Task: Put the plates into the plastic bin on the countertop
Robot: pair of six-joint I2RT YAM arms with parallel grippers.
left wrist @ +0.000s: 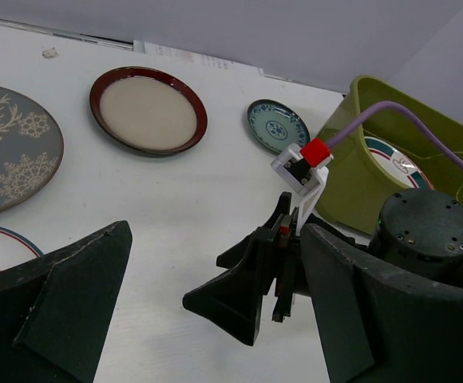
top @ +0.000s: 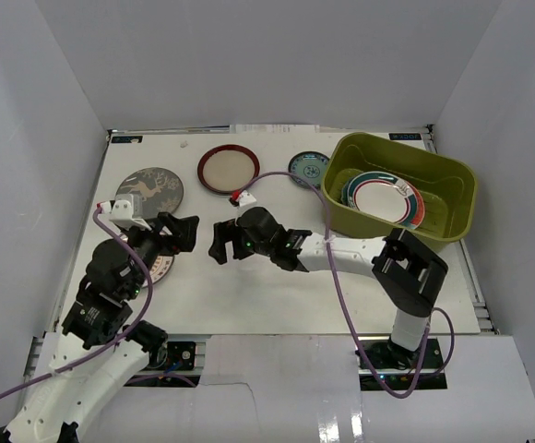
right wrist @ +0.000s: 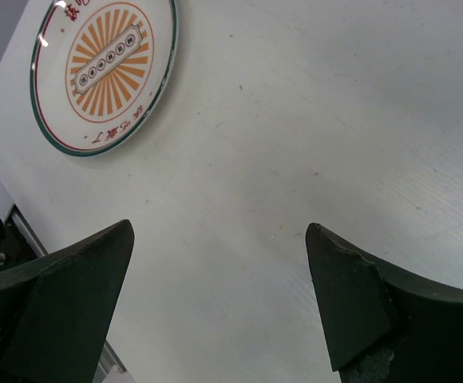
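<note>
1. My left gripper [top: 184, 232], left of centre in the top view, has its jaws wide apart with nothing between them.
2. The orange sunburst plate [right wrist: 104, 76] lies flat in the upper left of my right wrist view. From above it is largely hidden under my left arm. It has dark characters in its centre bar and red ones at its rim, all too small for me to read.
3. My right gripper [top: 219, 244], mid-frame from above, is likewise spread wide and empty over bare countertop [right wrist: 311, 144].
4. Across the upper part of the top view lie the grey deer plate [top: 152, 189], the red-rimmed cream plate [top: 228, 169] and the small teal-rimmed plate [top: 308, 169]. All are outside the bin.
5. At upper right, the olive-green plastic bin [top: 445, 198] holds the striped-rim plate [top: 385, 200], with at least one more beneath it.
6. I judge the next pick is a plate lying flat. I should come in low at its rim, slide one finger under the edge, close firmly, and keep clear of my other arm.
</note>
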